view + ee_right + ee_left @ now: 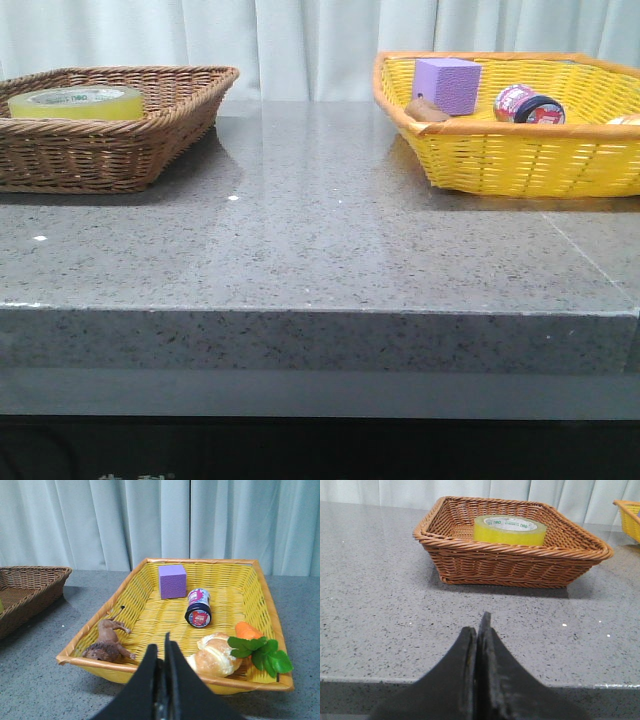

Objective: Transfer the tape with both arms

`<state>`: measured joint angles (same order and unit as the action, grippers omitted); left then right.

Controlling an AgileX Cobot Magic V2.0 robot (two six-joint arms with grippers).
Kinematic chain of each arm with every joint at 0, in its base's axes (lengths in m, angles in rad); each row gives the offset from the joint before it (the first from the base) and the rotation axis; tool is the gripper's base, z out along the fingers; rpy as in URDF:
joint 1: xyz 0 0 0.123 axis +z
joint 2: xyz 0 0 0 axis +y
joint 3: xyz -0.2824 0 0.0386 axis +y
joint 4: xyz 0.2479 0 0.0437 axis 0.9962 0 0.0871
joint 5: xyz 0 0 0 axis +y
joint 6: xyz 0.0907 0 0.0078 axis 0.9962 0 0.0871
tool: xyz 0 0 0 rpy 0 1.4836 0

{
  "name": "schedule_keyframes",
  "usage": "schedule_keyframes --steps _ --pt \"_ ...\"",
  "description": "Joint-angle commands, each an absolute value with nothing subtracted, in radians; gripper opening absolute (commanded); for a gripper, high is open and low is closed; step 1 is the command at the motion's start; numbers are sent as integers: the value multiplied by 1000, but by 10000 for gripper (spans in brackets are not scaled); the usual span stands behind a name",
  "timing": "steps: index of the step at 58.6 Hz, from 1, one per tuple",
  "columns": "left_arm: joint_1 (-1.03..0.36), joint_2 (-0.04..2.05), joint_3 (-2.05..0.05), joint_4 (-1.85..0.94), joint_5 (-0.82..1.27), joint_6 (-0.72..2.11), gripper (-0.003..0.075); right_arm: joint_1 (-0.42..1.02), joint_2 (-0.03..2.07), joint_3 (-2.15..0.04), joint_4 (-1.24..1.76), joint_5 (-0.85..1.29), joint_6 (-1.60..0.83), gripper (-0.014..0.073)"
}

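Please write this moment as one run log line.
stage: done | tape: in brown basket | left gripper: shut, empty | right gripper: shut, empty, facing yellow basket

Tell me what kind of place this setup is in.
Probably a staged robot test bench rather than a home. A bare grey stone-look table stands before a plain pale curtain, holding only a brown wicker basket with the tape and a yellow basket of toy props.

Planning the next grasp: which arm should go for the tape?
Neither; the tape is already delivered. The tape lies in the brown basket on the robot's left, straight ahead of the closed left gripper. The right gripper, also closed, faces the yellow basket instead.
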<state>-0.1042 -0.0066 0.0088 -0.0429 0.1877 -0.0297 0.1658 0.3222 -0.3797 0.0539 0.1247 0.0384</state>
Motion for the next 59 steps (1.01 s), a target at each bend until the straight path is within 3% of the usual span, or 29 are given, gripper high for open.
schedule_keyframes --steps 1,29,47,59 --pt "-103 -24 48 -52 99 -37 -20 161 328 -408 48 38 32 -90" --pt "-103 -24 48 -52 99 -37 -20 160 311 -359 7 31 31 -90" --pt "-103 -24 48 -52 99 -37 -20 119 115 -74 48 22 17 -90" --pt "-103 -24 48 -52 99 -37 -20 48 -28 2 111 67 17 -90"
